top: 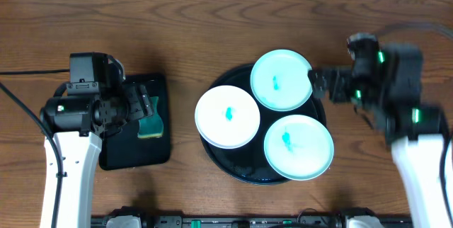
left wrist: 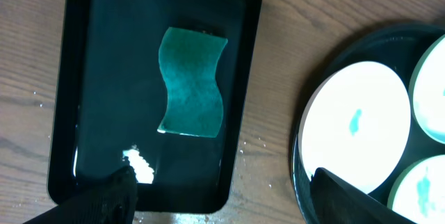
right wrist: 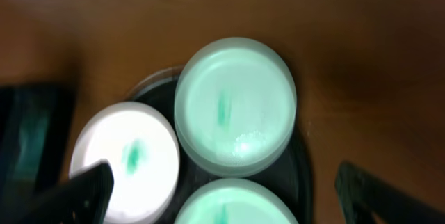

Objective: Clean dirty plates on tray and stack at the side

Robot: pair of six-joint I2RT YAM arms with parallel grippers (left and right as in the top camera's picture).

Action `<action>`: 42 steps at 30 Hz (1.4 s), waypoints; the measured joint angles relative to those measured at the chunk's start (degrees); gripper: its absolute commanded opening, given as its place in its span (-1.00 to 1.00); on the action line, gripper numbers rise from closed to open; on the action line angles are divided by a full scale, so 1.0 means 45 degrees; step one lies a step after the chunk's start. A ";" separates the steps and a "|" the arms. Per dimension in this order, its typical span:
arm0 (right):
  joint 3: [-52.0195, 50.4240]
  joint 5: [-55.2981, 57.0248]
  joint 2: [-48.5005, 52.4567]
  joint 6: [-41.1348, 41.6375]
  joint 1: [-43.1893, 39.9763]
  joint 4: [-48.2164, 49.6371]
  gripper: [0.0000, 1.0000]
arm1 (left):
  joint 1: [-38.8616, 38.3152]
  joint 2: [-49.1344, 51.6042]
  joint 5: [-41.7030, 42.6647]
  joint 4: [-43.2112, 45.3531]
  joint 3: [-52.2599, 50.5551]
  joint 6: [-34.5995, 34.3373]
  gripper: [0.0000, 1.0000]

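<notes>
Three plates lie on the round black tray: a white one at left, a pale-mint one at the back and a pale-mint one at the front. Each has a teal smear at its centre. My left gripper is open and empty above the rectangular tray; in the left wrist view its fingers frame the gap between the two trays. My right gripper is open and empty at the right edge of the back plate, with the white plate also in that view.
A smaller rectangular black tray at left holds a green sponge, seen wavy-edged in the left wrist view. A white reflection of light shows in that tray. The table is brown wood.
</notes>
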 measured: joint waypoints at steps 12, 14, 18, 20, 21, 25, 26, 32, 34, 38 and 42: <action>0.4143 -0.0058 0.6547 -0.0039 0.1088 -0.7116 0.99 | 0.0000 0.0000 0.0000 -0.0010 0.0005 0.0000 0.61; 0.4143 -0.0185 0.7033 -0.0039 0.1229 -0.7106 0.99 | 0.0000 0.0000 0.0000 -0.0005 0.0005 0.0000 0.60; 0.4138 -0.1039 0.7558 -0.0607 0.1467 -0.6824 0.98 | -0.0005 0.0000 0.0000 -0.0005 0.0005 0.0005 0.60; 0.4143 -0.1690 0.7553 -0.1171 0.1613 -0.6353 0.99 | 0.0000 0.0000 0.0000 -0.0005 0.0005 0.0000 0.61; 0.4143 -0.1987 0.7533 -0.1418 0.1685 -0.6008 0.98 | 0.0000 0.0000 0.0000 -0.0005 0.0005 0.0000 0.60; 0.4148 -0.2667 0.7533 -0.1885 0.2006 -0.5056 0.98 | -0.0005 0.0000 0.0000 -0.0005 0.0005 0.0000 0.90; 0.4148 -0.2764 0.7533 -0.1889 0.2030 -0.5027 0.99 | 0.0000 0.0000 0.0000 -0.0005 0.0005 0.0000 0.90; 0.4153 -0.3225 0.7533 -0.1836 0.2259 -0.4784 0.60 | 0.0000 0.0000 0.0000 -0.0005 0.0005 -0.0039 0.91; 0.4143 -0.3147 0.7533 -0.1525 0.2506 -0.4770 0.49 | -0.0005 0.0000 0.0000 -0.0010 0.0005 -0.0039 0.91; 0.3696 -0.2637 0.7529 -0.0704 0.3385 -0.4124 0.43 | -0.0005 0.0000 0.0000 -0.0005 0.0005 -0.0039 0.91; 0.2837 -0.1642 0.7529 0.0573 0.4430 -0.3167 0.36 | -0.0005 0.0000 0.0000 -0.0010 0.0005 -0.0039 0.91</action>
